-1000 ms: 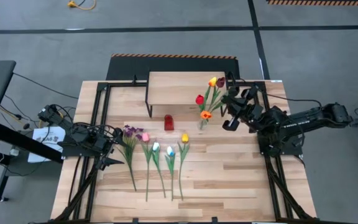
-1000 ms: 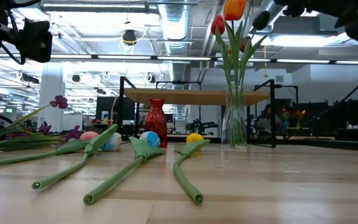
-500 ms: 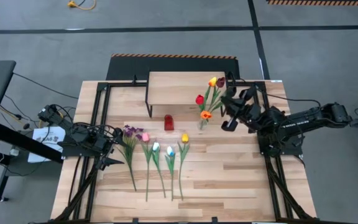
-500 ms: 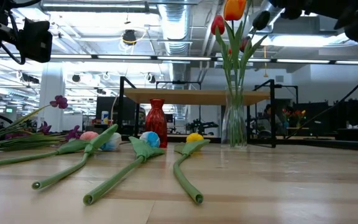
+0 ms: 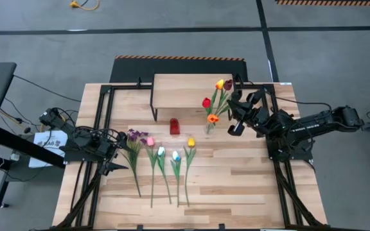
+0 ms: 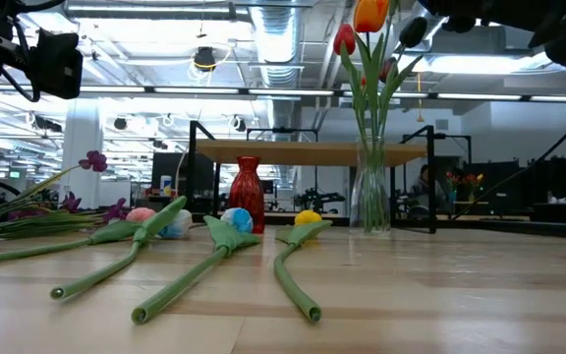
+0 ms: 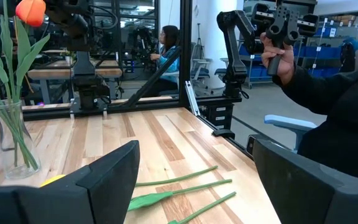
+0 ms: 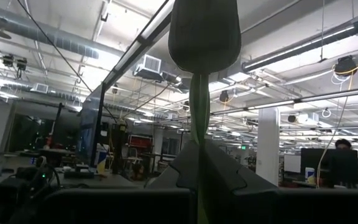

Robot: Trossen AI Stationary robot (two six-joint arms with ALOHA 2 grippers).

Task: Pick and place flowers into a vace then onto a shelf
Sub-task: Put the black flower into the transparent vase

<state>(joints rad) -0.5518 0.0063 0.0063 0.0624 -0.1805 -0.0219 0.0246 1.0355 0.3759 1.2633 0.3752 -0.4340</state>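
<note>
A clear glass vase (image 5: pixel 209 128) (image 6: pixel 369 202) stands on the table in front of the shelf (image 5: pixel 182 90), holding red, orange and yellow tulips (image 6: pixel 360 39). My right gripper (image 5: pixel 234 102) hovers just right of that bouquet, shut on a dark maroon tulip (image 5: pixel 228 84) (image 6: pixel 413 30). Purple sprigs (image 5: pixel 133 135) and pink, white, blue-white and yellow tulips (image 5: pixel 172 157) lie flat side by side on the table's middle. My left gripper (image 5: pixel 117 157) (image 7: pixel 194 158) waits open at the table's left, beside the sprigs. My right gripper pinches the maroon tulip's green stem (image 8: pixel 198 134) between its two fingers, a short way below the head (image 8: pixel 204 31). The head stands out beyond the fingertips. The flower is lifted clear, high above the table; its lower stem is hidden by the gripper.
A small red vase (image 5: pixel 174 126) (image 6: pixel 248 192) stands left of the glass vase, near the shelf's front legs. Black frame rails run along both table sides. Bare planks lie at the near right. A person (image 7: pixel 334 106) holding a dark controller sits beyond the table.
My right gripper has edged a little toward the glass vase, carrying the maroon tulip with it. Nothing else has moved.
</note>
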